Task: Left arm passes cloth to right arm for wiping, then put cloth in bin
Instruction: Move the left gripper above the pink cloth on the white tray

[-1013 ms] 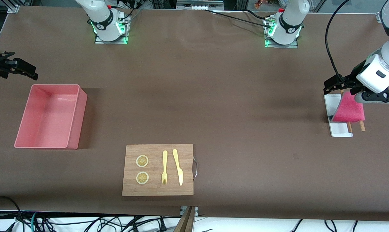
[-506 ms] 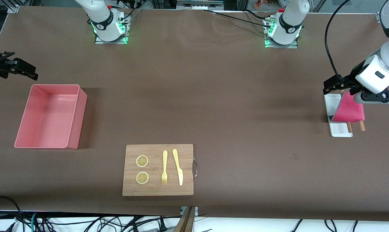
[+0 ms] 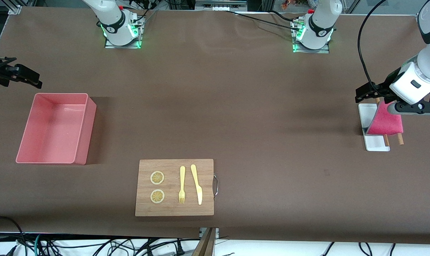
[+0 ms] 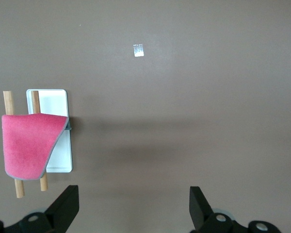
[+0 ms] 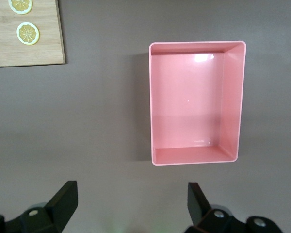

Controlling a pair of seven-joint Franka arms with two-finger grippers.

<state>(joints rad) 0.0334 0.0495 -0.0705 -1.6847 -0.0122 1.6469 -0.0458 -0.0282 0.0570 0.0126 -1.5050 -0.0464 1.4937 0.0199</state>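
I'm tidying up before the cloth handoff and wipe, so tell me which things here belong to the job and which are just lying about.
In the job: cloth, bin, open left gripper, open right gripper.

Lying about: cutting board, lemon slices, fork, knife, white tray, wooden sticks.

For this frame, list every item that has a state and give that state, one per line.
cloth: draped over two wooden sticks, not gripped
white tray: flat on table, under one stick
bin: upright, empty
cutting board: flat, carrying two lemon slices, fork, knife
left gripper: open, above table beside cloth
right gripper: open, empty, waiting above table near bin
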